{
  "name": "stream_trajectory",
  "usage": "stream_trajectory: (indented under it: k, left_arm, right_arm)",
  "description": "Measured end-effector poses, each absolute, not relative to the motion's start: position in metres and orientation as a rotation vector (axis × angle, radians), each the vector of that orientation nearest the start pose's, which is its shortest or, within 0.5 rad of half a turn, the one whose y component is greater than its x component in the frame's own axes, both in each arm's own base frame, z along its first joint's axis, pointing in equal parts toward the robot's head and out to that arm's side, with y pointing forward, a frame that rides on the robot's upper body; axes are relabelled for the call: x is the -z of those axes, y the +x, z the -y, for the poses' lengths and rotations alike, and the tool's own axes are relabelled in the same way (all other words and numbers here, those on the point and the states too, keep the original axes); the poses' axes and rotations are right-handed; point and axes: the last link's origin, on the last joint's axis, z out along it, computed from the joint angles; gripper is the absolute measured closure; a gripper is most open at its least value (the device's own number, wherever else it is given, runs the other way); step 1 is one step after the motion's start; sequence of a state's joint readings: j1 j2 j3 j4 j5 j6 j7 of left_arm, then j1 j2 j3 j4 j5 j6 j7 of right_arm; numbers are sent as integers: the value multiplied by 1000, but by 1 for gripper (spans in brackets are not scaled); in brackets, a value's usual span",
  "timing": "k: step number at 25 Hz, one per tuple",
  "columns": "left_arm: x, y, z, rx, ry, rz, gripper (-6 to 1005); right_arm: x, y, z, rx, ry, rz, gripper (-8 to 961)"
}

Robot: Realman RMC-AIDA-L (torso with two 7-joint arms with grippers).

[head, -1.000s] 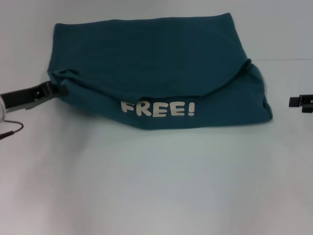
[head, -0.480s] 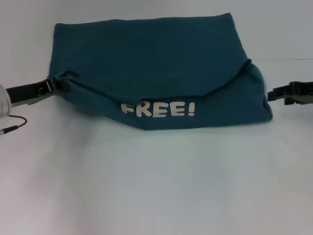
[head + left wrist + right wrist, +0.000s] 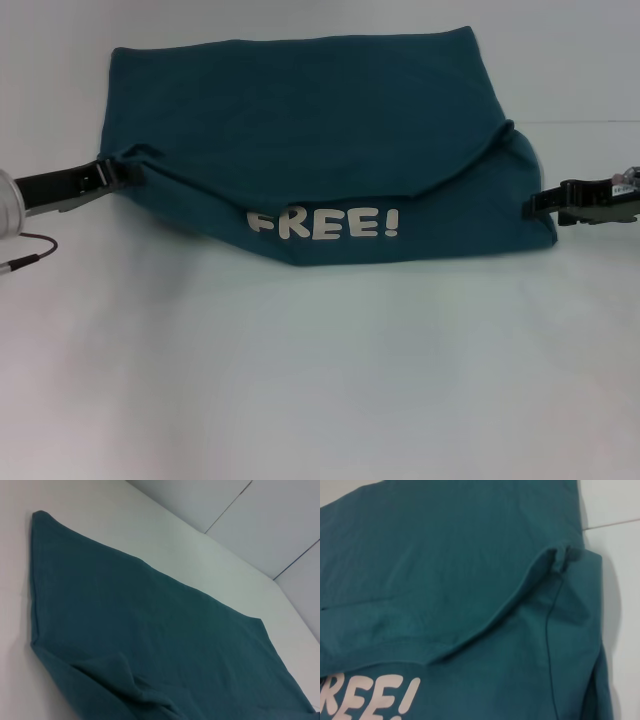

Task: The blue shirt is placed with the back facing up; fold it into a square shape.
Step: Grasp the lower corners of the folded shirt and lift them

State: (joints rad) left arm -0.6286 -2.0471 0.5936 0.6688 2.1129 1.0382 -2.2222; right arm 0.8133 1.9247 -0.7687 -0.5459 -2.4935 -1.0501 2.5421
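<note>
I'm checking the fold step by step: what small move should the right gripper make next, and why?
Probably ease the right gripper a little further in and close on the blue shirt's right edge. Its tip just reaches that edge, while the left gripper is already at the opposite edge, so both sides could then lift together.

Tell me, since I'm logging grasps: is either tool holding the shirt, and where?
Left tool meets the blue shirt at its left edge fold, right tool at its right edge. The left tool is closed and holding it; a closed grip on the right cannot be told.
</note>
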Motion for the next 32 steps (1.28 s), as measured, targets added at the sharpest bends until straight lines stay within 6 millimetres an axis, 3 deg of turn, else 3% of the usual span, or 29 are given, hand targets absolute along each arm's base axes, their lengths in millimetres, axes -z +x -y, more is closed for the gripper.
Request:
stream_trajectory:
  k: [24,32]
  left_arm:
    - [-37,-290,-413,691,-1919,1536,997]
    - [-37,-292,-411,687,-1916,1541,998]
  right_arm:
    - [-15,285,-433,-118,-1999,-1573,342]
    - [-17,285,-434,-137,-1989,-1570,346]
